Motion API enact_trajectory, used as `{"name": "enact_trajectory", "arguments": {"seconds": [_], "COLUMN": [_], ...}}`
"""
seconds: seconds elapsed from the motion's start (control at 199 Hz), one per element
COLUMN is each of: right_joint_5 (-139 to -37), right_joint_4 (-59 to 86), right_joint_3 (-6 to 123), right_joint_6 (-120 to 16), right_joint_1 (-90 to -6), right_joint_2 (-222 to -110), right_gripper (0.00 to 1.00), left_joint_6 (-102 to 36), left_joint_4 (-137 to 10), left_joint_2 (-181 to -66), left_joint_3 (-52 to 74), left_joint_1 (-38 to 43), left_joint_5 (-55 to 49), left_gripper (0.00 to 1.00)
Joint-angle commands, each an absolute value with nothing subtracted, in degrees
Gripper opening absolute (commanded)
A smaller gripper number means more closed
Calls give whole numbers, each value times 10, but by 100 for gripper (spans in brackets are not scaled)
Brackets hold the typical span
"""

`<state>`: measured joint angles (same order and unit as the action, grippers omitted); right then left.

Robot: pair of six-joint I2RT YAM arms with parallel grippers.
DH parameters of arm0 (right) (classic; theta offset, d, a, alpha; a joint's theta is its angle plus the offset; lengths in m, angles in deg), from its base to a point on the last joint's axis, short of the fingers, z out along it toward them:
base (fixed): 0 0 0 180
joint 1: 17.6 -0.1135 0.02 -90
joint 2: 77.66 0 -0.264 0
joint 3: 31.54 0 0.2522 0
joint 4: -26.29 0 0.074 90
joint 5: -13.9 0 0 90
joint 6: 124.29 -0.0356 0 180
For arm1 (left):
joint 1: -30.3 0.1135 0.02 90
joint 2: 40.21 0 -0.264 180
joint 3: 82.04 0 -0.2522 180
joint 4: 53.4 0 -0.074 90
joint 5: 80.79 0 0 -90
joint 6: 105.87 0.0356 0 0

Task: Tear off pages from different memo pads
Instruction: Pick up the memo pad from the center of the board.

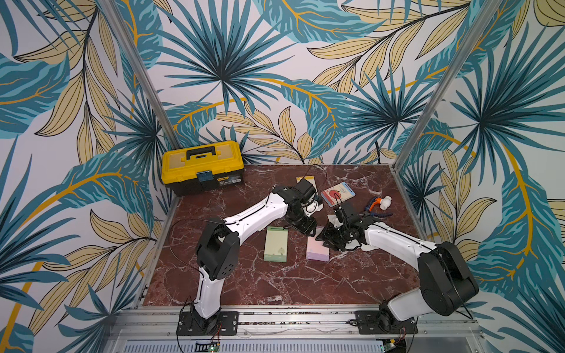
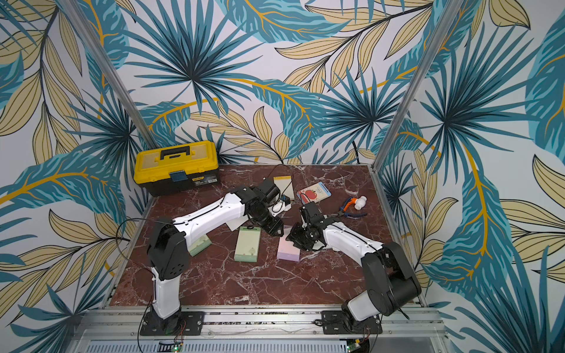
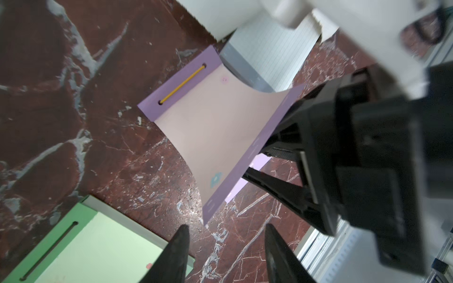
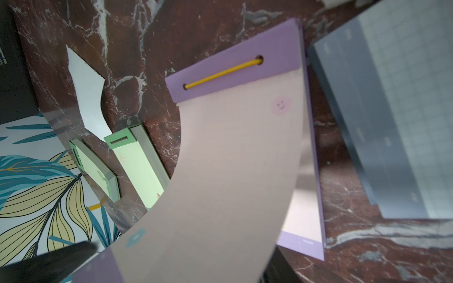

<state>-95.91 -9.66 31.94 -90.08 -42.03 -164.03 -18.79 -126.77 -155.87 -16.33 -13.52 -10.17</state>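
table (image 1: 275, 284): lilac memo pad (image 1: 318, 252) at 4 o'clock of centre | left gripper (image 3: 226, 226) jaws apart, empty | right gripper (image 3: 262, 156) pinches top page (image 3: 215, 137), curled, not yet torn | loose white sheet (image 4: 83, 98) suggests one done; other pads apparently remain

White-shelled arms (image 1: 256, 214), bulky black elbow joints (image 1: 217, 253), tapered black claw (image 3: 225, 226)

Left tool (image 3: 226, 227): black fingers apart, nothing between them, over the red marble counter (image 3: 73, 127). Right tool (image 3: 256, 159): clamped on the lilac end of a pale pink paper page (image 3: 215, 137), which curves up from the lilac rectangular memo pad (image 3: 188, 83). A green rectangular memo pad (image 3: 103, 245) lies nearby.
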Motion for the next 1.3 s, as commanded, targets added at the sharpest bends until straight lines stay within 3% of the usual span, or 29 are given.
{"name": "enact_trajectory", "arguments": {"seconds": [0.0,0.301,0.623,0.914,1.295], "right_joint_5": [-964,-967,-978,-982,-988], "right_joint_4": [-90,-65,-43,-31,-28], "right_joint_3": [301,269,262,259,244], "right_joint_6": [-909,-922,-927,-930,-930], "right_joint_1": [-422,-422,-421,-419,-412], "right_joint_2": [-1636,-1620,-1626,-1627,-1618], "right_gripper": [43,43,43,43,43], "left_joint_6": [-158,-150,-105,-109,-119], "left_joint_4": [-1301,-1293,-1288,-1271,-1252], "left_joint_2": [-1570,-1585,-1581,-1593,-1601], "left_joint_3": [-184,-226,-218,-214,-217], "left_joint_1": [-140,-141,-156,-172,-172], "left_joint_5": [-69,-24,-97,-80,-36], "left_gripper": [51,52,49,46,23]}}
